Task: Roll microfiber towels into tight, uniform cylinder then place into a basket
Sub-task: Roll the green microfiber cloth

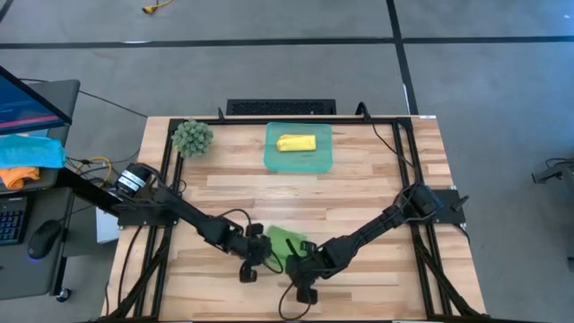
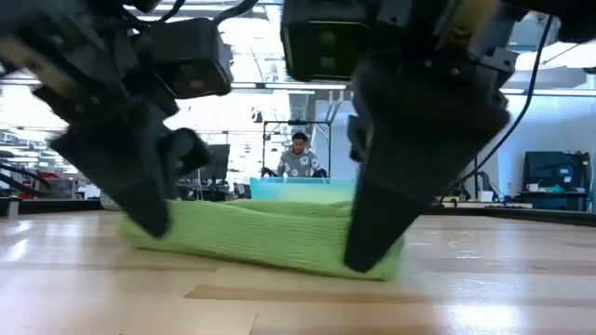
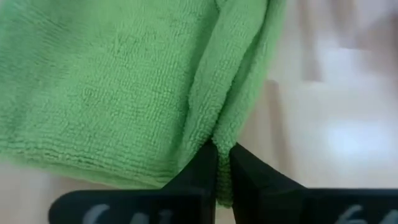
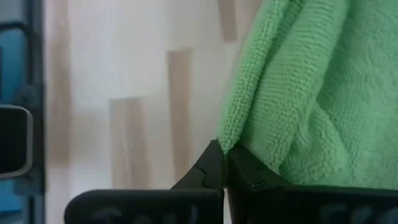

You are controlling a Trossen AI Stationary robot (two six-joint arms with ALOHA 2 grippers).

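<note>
On the wooden table (image 1: 359,188), the light green towel (image 1: 285,240) lies near the front edge, at about 6 o'clock from the table's centre in the high view. Only a small patch of it shows there, because both arms meet over it. The left gripper (image 1: 265,254) comes in from 9 o'clock and the right gripper (image 1: 299,266) from 3 o'clock, one at each end of the towel.

The left wrist view shows that gripper's dark fingers (image 3: 200,167) pinched together on a folded edge of the green towel (image 3: 112,87), with the cloth's fold running up from between the tips. The right wrist view shows the same at the other end: its fingers (image 4: 249,168) are closed on a folded corner of the towel (image 4: 311,93). So each gripper grips the towel.

In the low view the towel (image 2: 261,237) is a flattened, layered bundle resting on the table, with a gripper's dark bulk pressed down at each end; those ends show past the fingers, and the arms' upper parts are cut off. Whether the bundle is rolled or merely folded cannot be told.

The teal basket (image 1: 323,161) sits at 12 o'clock, near the back edge, well apart from the grippers. A rolled yellow towel (image 1: 296,143) lies inside it. A fuzzy green ball (image 1: 192,136) stands toward 10 o'clock. Beyond the table, a person (image 2: 300,156) shows, small and blurred.
</note>
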